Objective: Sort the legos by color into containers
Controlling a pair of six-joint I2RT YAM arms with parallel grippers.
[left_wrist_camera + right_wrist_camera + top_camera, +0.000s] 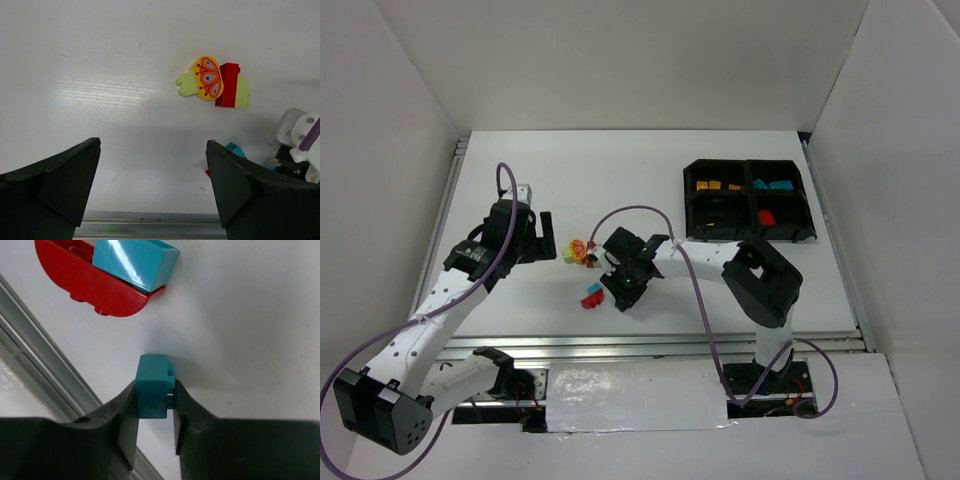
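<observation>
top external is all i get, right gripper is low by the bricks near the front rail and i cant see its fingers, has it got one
Observer: Yes. The right wrist view shows the right gripper shut on a teal brick, with one finger on each side.
Operator: anything stuck to that brick
Observer: No. The red curved brick with a light blue sloped brick on it lies just beyond, apart from the teal one.
Operator: and the left one
Observer: The left gripper is open and holds nothing. Ahead of it, a yellow butterfly-printed brick sits clustered with a red brick and a pale green brick.
</observation>
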